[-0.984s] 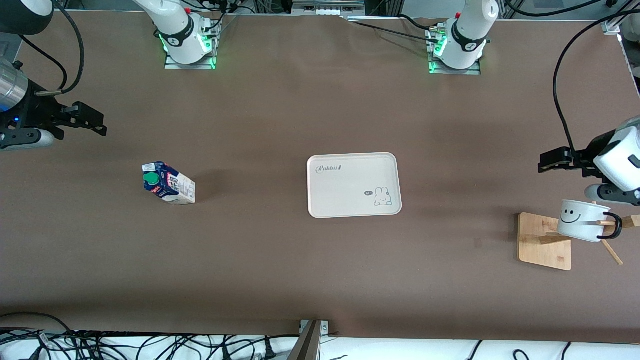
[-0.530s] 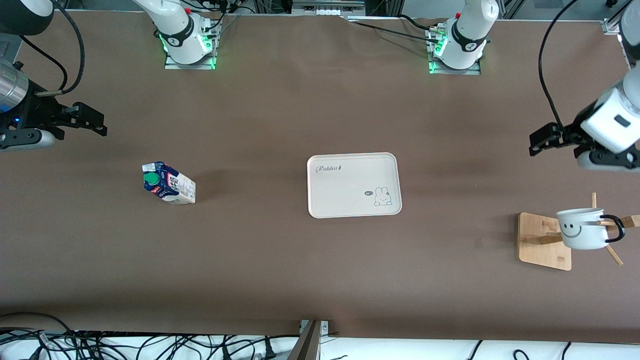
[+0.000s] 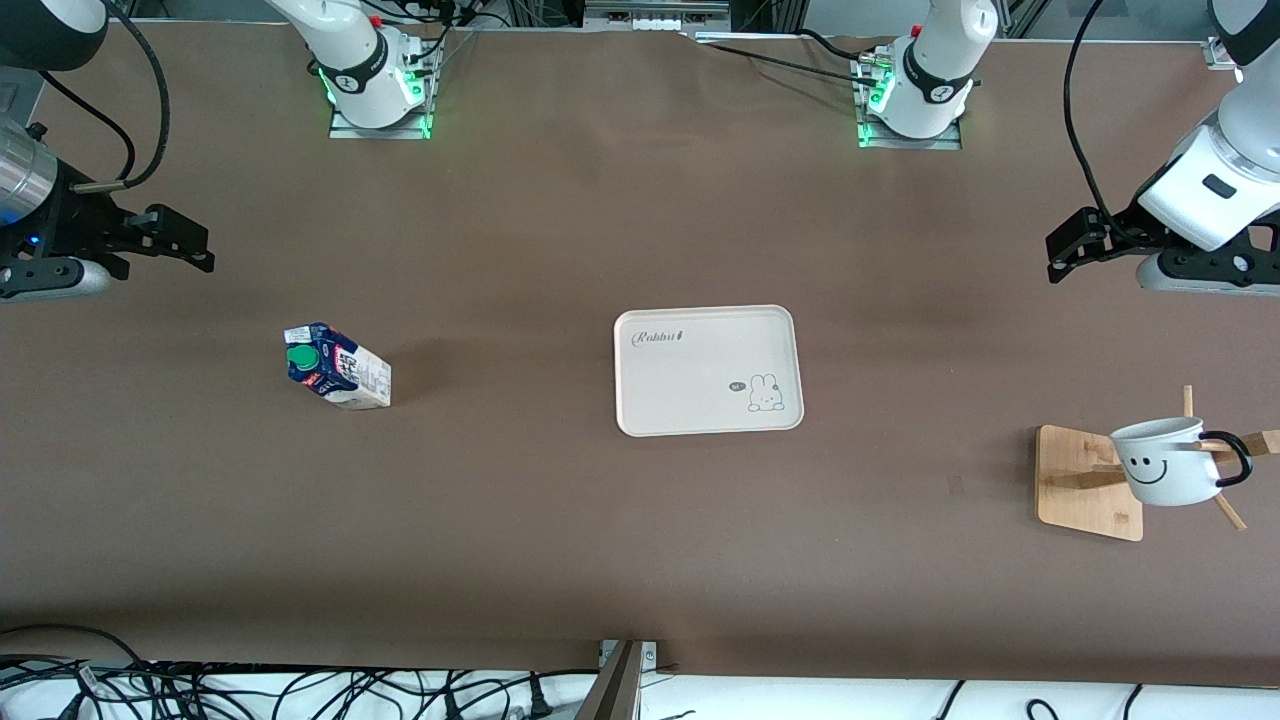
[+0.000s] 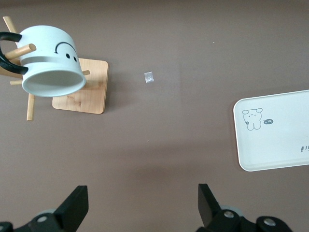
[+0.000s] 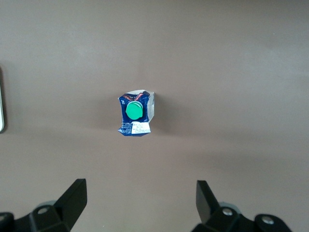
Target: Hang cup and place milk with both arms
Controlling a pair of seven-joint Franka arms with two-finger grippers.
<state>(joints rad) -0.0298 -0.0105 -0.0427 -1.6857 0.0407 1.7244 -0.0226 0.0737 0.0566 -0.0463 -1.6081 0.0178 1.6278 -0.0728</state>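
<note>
The white smiley cup [image 3: 1160, 475] [image 4: 50, 63] hangs tilted by its black handle [image 3: 1238, 462] on a peg of the wooden rack [image 3: 1085, 480] [image 4: 87, 94] at the left arm's end of the table. My left gripper [image 3: 1060, 258] [image 4: 142, 208] is open and empty, over bare table clear of the rack. The milk [image 3: 335, 368] [image 5: 136, 113] stands upright, green cap up, toward the right arm's end. My right gripper [image 3: 200, 250] [image 5: 140, 205] waits open and empty over bare table, apart from the milk.
A cream rabbit tray [image 3: 690, 385] [image 4: 285, 145] lies empty at the table's middle, between the milk and the rack. A small pale scrap [image 3: 955, 485] [image 4: 149, 77] lies on the brown cloth beside the rack. Cables run along the table edge nearest the front camera.
My left gripper has drawn away from the rack, open, leaving the cup hanging on the peg, where it has swung and settled. The right arm and the milk have not moved.
</note>
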